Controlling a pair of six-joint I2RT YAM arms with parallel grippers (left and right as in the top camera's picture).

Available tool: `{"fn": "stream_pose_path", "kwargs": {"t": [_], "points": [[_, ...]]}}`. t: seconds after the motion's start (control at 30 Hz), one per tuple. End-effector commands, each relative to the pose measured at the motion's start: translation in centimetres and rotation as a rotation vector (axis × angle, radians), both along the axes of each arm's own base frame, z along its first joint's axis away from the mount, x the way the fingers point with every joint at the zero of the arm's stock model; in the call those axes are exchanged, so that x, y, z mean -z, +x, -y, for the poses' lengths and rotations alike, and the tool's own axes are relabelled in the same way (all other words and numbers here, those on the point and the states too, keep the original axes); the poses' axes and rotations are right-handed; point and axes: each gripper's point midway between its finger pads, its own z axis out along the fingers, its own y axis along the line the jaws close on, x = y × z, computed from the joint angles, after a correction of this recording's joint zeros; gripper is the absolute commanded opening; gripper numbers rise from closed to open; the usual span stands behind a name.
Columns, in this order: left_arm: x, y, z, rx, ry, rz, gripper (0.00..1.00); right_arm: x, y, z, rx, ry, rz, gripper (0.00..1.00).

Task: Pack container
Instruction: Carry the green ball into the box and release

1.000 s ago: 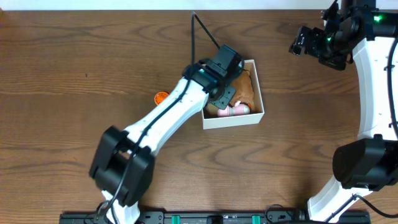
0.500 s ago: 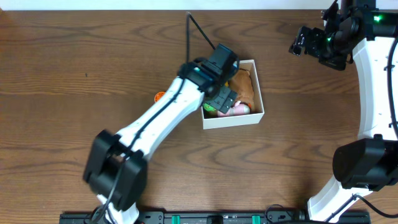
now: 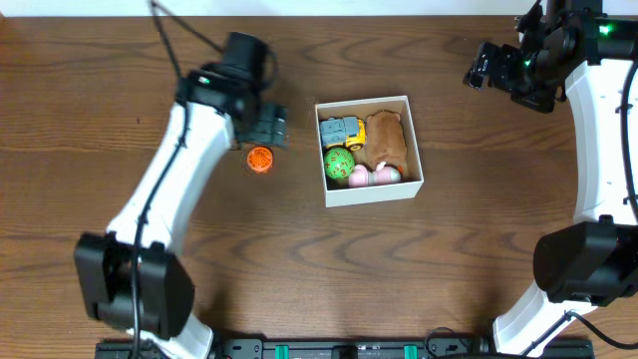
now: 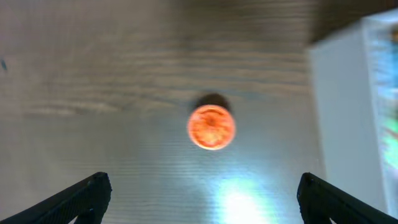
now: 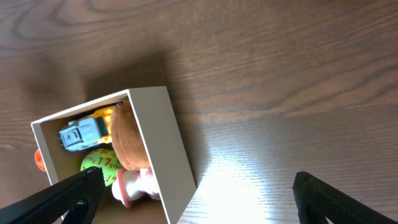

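The container (image 3: 374,189), a white box with a brown inside, sits mid-table and holds a yellow truck (image 3: 342,131), a green ball (image 3: 338,162), a brown plush (image 3: 387,142) and a pink toy (image 3: 371,177). To its left an orange ball (image 3: 260,160) lies on the wood. My left gripper (image 3: 267,127) hovers open well above that ball, nothing between its fingers. The left wrist view has the orange ball (image 4: 211,127) ahead of the open left gripper (image 4: 202,199). My right gripper (image 3: 478,68) hangs open at the far right, high above the table.
The wooden table (image 3: 120,90) stretches bare to the left and front. The container's white wall (image 4: 345,112) fills the right edge of the left wrist view. The right arm's base stands at the front right corner.
My left arm has left the container and swung left to the orange ball, its jaws now wide. The green ball now shows uncovered in the box. The right arm has not moved.
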Motion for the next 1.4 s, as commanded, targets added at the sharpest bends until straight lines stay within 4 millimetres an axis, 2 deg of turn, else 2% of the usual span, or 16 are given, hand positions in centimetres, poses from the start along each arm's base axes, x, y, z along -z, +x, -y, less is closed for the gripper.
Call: {"fn": "stream_pose_path", "kwargs": {"t": [0.0, 0.1, 0.2, 0.4, 0.83, 1.23, 1.37], "points": [[4.2, -0.1, -0.5, -0.070, -0.131, -0.137, 0.96, 0.5, 0.0, -0.2, -0.007, -0.003, -0.013, 0.99], [7.1, 0.1, -1.5, -0.103, -0.131, -0.204, 0.96, 0.5, 0.0, -0.2, -0.007, -0.003, -0.013, 0.99], [9.7, 0.2, -1.6, -0.110, -0.124, -0.254, 0.96, 0.5, 0.0, -0.2, -0.007, -0.003, -0.013, 0.99], [12.4, 0.1, -1.1, -0.098, -0.112, -0.305, 0.96, 0.5, 0.0, -0.2, -0.007, -0.003, -0.013, 0.99], [15.6, -0.8, 0.2, -0.056, -0.088, -0.379, 0.96, 0.4, 0.3, -0.2, -0.007, -0.004, 0.001, 0.99], [16.0, -0.5, 0.2, -0.039, -0.079, -0.369, 0.78, 0.4, 0.3, -0.2, -0.008, -0.004, 0.002, 0.99], [16.0, -0.2, 0.3, -0.035, -0.081, -0.359, 0.75, 0.4, 0.3, -0.2, -0.008, -0.004, 0.001, 0.99]]}}
